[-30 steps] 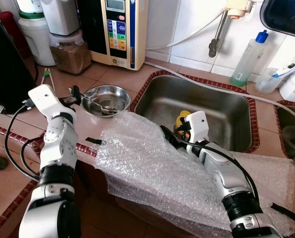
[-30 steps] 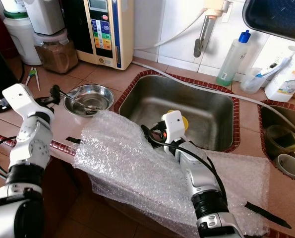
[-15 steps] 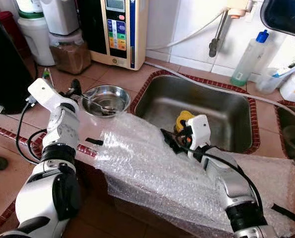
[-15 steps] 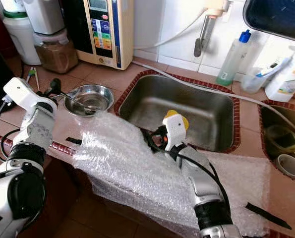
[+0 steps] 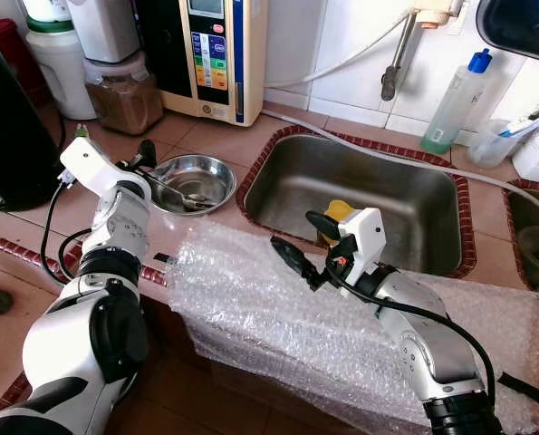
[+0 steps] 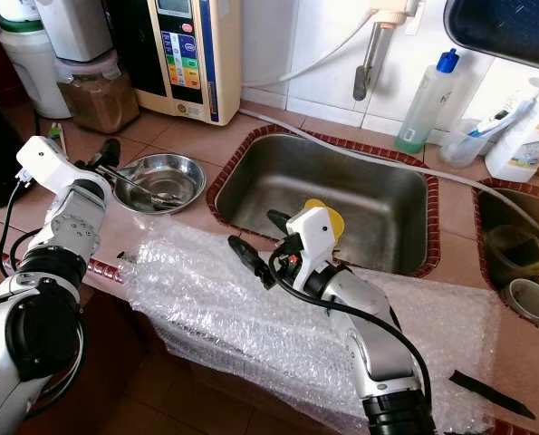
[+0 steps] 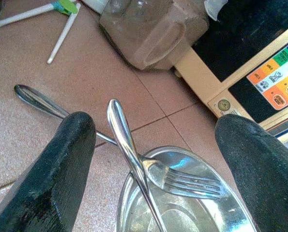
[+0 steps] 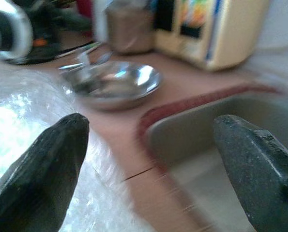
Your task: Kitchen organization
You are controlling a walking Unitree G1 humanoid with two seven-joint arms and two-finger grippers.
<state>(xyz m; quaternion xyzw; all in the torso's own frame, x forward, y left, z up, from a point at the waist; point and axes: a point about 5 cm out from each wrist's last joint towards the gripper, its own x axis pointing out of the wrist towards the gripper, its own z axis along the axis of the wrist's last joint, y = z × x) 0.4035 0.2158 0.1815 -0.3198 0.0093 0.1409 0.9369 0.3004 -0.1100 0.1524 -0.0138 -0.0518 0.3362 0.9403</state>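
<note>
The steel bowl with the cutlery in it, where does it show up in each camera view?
Left eye view: the steel bowl sits on the counter, left of the sink.
Right eye view: same spot, upper left of centre.
Left wrist view: its rim fills the bottom edge, a fork inside.
Right wrist view: blurred, upper middle, beyond the bubble wrap.
Shared landmark: the cream appliance behind the bowl.

You had the brown-filled jar (image 5: 129, 93) and beige water unit (image 5: 216, 54) beyond the left gripper (image 7: 156, 125); the blue-capped bottle (image 5: 457, 100) stood well beyond the right gripper (image 5: 305, 237).
</note>
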